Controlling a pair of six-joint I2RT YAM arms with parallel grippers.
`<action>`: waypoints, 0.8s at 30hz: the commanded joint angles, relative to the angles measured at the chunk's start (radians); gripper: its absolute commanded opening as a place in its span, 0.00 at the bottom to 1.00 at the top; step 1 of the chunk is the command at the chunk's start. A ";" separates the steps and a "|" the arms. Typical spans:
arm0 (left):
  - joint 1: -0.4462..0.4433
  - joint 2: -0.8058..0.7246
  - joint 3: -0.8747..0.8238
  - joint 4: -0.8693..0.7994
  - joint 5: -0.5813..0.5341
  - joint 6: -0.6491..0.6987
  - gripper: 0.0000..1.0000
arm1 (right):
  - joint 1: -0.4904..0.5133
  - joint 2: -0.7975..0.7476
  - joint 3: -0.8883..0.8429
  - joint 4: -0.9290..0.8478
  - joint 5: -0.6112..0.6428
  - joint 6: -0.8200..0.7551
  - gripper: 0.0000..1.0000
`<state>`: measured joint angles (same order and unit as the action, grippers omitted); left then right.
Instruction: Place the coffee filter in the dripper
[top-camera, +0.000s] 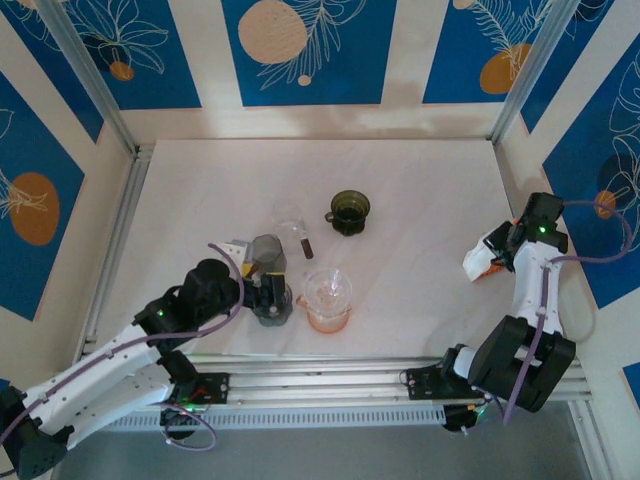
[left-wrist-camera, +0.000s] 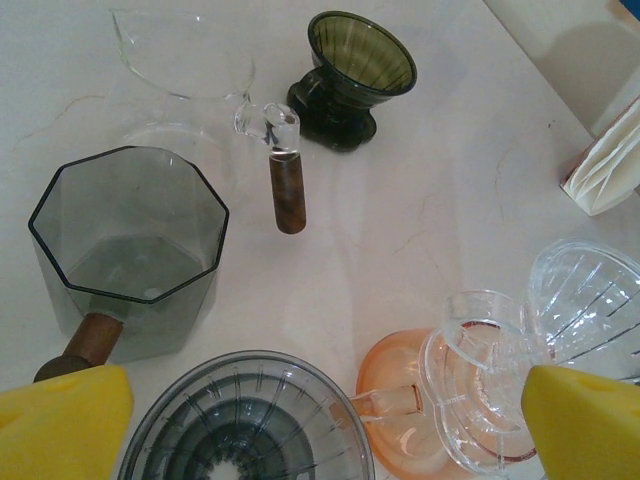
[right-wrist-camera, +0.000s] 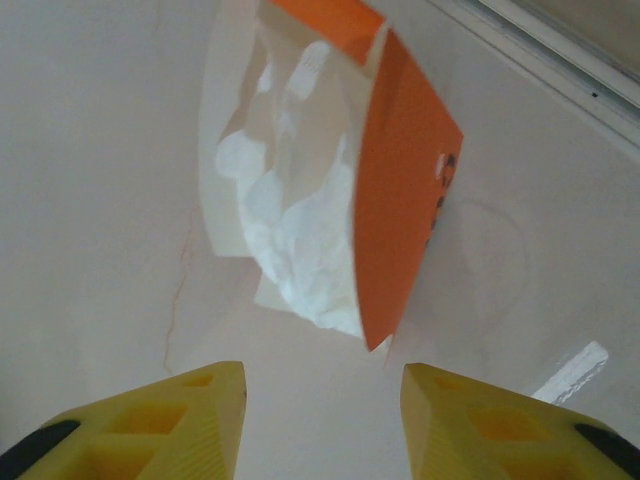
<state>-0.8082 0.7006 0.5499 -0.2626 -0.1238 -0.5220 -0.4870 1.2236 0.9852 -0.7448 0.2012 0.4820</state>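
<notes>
By filter pack (right-wrist-camera: 300, 220), rt pincer (right-wrist-camera: 322, 388) pointing down

Five drippers (left-wrist-camera: 355, 65), one octagonal grey jug (left-wrist-camera: 130, 250) and one opened filter pack (right-wrist-camera: 400, 170) are sitting on the table (left-wrist-camera: 430, 210).

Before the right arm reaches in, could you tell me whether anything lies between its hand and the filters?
Nothing visible: bare tabletop lies between the right hand and the white paper filters in their open orange box.
</notes>
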 joint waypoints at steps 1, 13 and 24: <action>-0.006 0.001 -0.017 0.050 0.022 -0.008 1.00 | -0.019 0.026 -0.022 0.025 -0.017 -0.038 0.45; -0.005 0.030 -0.022 0.076 0.036 -0.007 1.00 | -0.018 0.114 0.010 0.058 -0.013 -0.083 0.40; 0.004 0.055 -0.016 0.079 0.050 -0.008 1.00 | 0.006 0.168 0.023 0.059 0.027 -0.094 0.25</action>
<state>-0.8074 0.7563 0.5354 -0.2047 -0.0944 -0.5220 -0.4900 1.3823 0.9798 -0.6910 0.2131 0.4030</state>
